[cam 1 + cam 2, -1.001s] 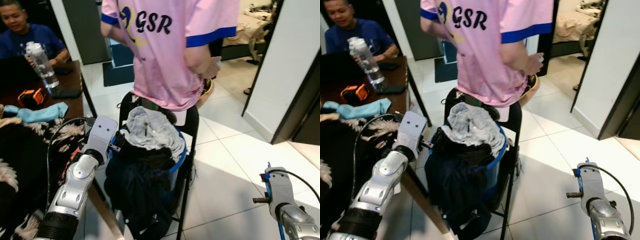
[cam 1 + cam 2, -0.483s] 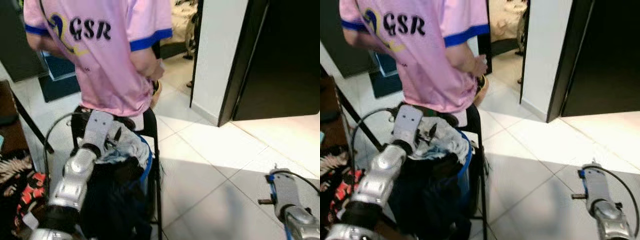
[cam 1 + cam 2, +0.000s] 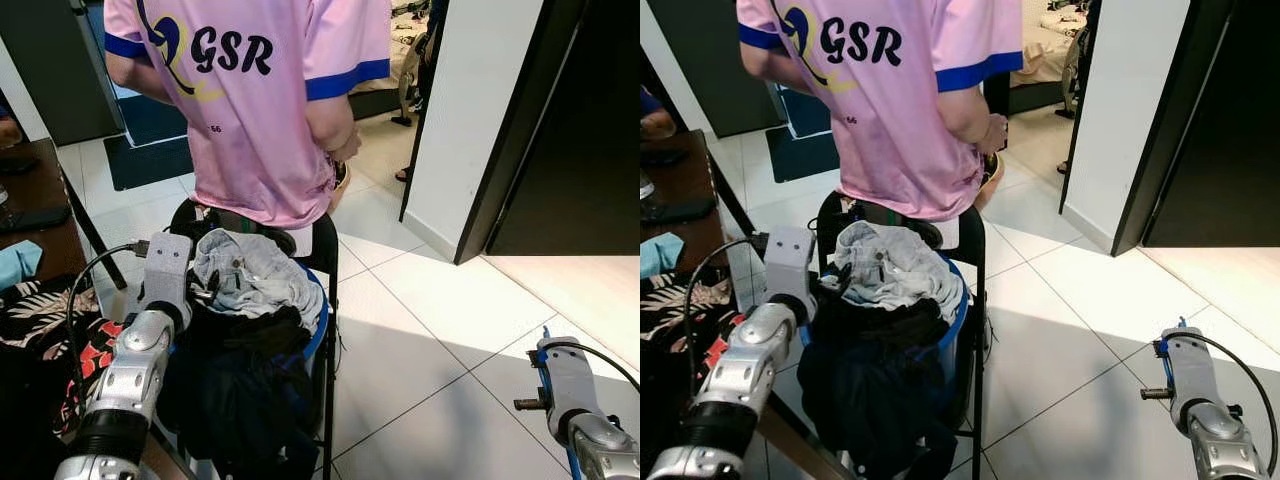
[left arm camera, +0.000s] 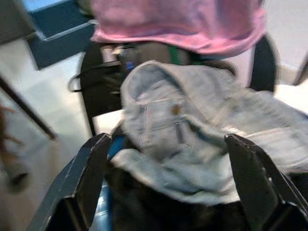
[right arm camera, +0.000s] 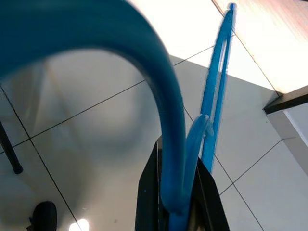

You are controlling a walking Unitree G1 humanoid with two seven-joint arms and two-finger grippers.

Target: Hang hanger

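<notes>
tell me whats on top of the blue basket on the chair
A crumpled pale grey garment lies on top of the blue basket, with dark clothes hanging down its front. Anything deeper inside is covered. The left gripper is open just before the pile.

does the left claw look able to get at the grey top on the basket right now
Probably yes. The left claw is open and faces the grey top on the basket, with nothing between them.

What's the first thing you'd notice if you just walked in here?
A person in a pink shirt stands right ahead, back turned. Just in front, a chair holds a blue basket heaped with clothes, with the left gripper open beside the pile. On the right, the right gripper is shut on a blue hanger above the white tiles.
</notes>
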